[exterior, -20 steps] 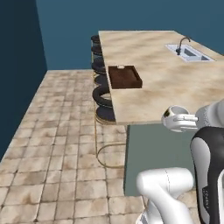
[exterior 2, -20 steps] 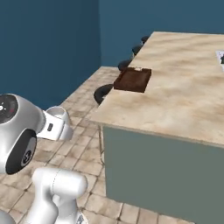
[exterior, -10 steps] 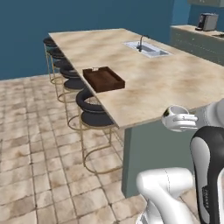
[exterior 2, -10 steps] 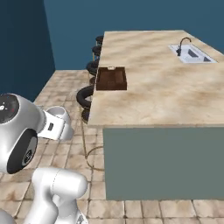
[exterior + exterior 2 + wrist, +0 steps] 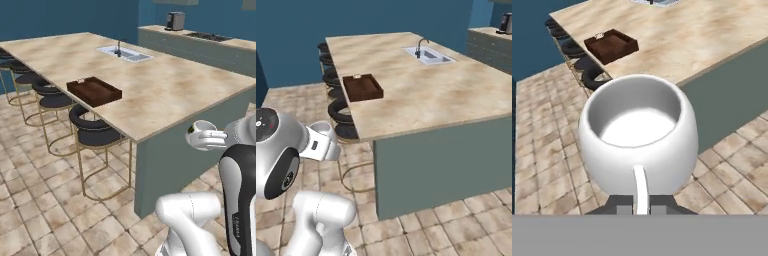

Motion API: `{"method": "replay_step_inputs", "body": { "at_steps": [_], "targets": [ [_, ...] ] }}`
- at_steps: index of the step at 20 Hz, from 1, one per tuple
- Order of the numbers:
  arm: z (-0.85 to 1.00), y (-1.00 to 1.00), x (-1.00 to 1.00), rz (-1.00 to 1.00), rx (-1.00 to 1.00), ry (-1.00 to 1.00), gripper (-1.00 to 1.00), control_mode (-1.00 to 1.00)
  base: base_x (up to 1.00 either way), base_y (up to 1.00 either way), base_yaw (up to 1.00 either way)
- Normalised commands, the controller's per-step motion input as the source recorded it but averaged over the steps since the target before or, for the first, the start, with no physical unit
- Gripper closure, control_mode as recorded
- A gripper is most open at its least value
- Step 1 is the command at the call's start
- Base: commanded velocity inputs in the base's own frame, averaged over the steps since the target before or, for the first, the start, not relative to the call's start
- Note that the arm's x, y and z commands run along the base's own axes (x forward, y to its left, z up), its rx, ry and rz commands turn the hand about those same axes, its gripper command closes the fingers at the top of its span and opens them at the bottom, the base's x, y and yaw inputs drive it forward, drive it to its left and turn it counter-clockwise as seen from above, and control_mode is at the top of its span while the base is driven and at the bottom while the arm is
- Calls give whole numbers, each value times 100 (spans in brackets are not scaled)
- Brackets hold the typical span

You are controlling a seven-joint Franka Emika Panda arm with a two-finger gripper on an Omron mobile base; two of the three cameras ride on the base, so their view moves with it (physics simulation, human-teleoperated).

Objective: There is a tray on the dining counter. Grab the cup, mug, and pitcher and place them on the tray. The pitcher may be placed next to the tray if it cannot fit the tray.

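My gripper (image 5: 641,205) is shut on the handle of the white mug (image 5: 638,137), which hangs upright in the air over the tiled floor, short of the counter's near end. The mug (image 5: 199,133) and the hand holding it sit at the right of the left base view; in the right base view the mug (image 5: 324,132) is at the left. The dark brown tray (image 5: 94,91) (image 5: 362,87) (image 5: 611,45) lies on the beige dining counter (image 5: 170,90) (image 5: 421,90) (image 5: 707,35) near its stool-side edge. The cup and the pitcher are out of view.
Several black stools (image 5: 95,131) (image 5: 337,109) line the counter's side below the tray. A steel sink (image 5: 123,53) (image 5: 429,54) is set in the far part of the counter. A second counter with a coffee machine (image 5: 174,21) stands behind.
The whole picture has swung: the base has moved around the counter's end, so the tray and sink appear from a new angle. The mug stays in my shut gripper.
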Motion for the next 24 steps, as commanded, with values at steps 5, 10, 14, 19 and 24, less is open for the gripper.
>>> {"method": "replay_step_inputs", "body": {
  "at_steps": [5,10,14,19,24],
  "targets": [
    [0,0,0,0,0,0,100,100,25,99,-38],
    [0,0,0,0,0,0,100,100,46,92,-40],
    [0,0,0,0,0,0,100,100,27,90,-44],
    [0,0,0,0,0,0,100,100,12,92,-45],
    [0,0,0,0,0,0,100,100,4,95,-44]
  ]
}}
